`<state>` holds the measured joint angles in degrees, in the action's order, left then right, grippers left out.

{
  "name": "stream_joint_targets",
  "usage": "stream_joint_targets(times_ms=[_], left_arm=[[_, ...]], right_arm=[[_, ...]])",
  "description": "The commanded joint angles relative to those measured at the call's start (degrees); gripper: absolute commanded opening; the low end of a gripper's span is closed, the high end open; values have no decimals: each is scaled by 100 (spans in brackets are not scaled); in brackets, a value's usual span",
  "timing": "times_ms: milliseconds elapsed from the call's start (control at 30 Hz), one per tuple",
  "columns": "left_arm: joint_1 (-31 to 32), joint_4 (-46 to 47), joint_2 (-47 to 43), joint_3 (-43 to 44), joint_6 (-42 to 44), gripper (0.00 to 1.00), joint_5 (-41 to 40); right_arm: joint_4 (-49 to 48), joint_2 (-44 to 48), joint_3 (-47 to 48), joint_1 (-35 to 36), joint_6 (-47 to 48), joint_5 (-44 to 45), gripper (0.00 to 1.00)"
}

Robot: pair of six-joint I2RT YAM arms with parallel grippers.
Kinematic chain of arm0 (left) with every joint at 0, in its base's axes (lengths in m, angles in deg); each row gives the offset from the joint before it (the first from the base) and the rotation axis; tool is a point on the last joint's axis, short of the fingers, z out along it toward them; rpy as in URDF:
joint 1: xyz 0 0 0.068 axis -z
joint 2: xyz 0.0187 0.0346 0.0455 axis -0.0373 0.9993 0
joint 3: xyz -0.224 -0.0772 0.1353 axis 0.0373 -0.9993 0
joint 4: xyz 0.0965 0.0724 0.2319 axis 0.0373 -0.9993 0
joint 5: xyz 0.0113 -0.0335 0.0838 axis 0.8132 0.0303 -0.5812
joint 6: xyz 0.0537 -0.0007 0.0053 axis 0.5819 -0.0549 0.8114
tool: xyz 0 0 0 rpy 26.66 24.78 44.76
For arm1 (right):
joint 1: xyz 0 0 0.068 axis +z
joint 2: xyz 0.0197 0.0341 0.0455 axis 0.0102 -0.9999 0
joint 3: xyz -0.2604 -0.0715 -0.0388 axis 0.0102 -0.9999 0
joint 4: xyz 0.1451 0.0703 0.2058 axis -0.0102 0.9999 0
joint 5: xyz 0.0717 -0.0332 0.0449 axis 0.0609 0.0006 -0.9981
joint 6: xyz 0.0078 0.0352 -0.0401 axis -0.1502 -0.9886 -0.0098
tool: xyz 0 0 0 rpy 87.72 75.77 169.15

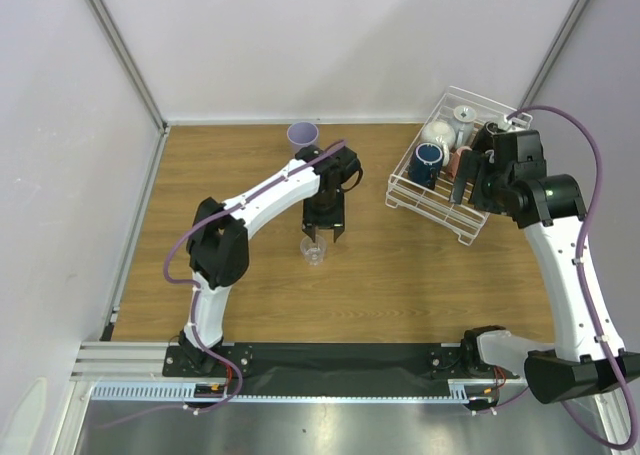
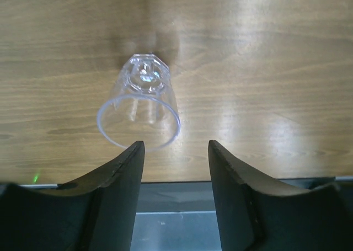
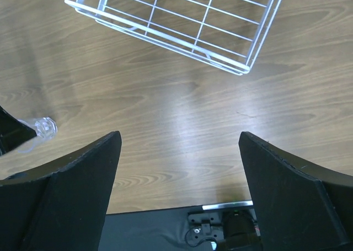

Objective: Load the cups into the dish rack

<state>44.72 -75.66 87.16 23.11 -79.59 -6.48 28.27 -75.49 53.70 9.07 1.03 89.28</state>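
Note:
A clear glass [image 1: 314,251] stands upright on the wooden table, just in front of my left gripper [image 1: 324,235]. In the left wrist view the glass [image 2: 139,110] lies ahead and left of centre, its rim beside my left fingertip [image 2: 132,151]. My left gripper [image 2: 176,147] is open with nothing between its fingers. A lavender tumbler [image 1: 303,135] stands at the back of the table. The white wire dish rack [image 1: 425,203] at the far right holds a cream mug [image 1: 438,133], a navy cup [image 1: 428,163] and other cups. My right gripper [image 1: 468,187] hovers over the rack's near side, open and empty.
In the right wrist view the rack's near corner [image 3: 165,36] is at the top, bare wood lies below my right gripper [image 3: 179,138], and the glass [image 3: 41,128] shows at the left edge. Grey walls enclose the table on three sides.

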Motion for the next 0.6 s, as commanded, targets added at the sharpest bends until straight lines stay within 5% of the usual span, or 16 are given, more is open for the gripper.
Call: stream_joint_targets(times_ms=[0, 300, 467, 567], left_arm=[[-5, 168, 39, -139, -58, 55, -284], [-22, 423, 355, -307, -14, 47, 24], [-207, 520, 452, -482, 65, 33, 156], [-321, 652, 374, -623, 126, 13, 340]], right_arm=[[49, 183, -39, -24, 118, 19, 94], [-12, 87, 49, -25, 126, -25, 95], [-39, -19, 119, -33, 117, -69, 95], [-65, -115, 233, -51, 100, -218, 95]])
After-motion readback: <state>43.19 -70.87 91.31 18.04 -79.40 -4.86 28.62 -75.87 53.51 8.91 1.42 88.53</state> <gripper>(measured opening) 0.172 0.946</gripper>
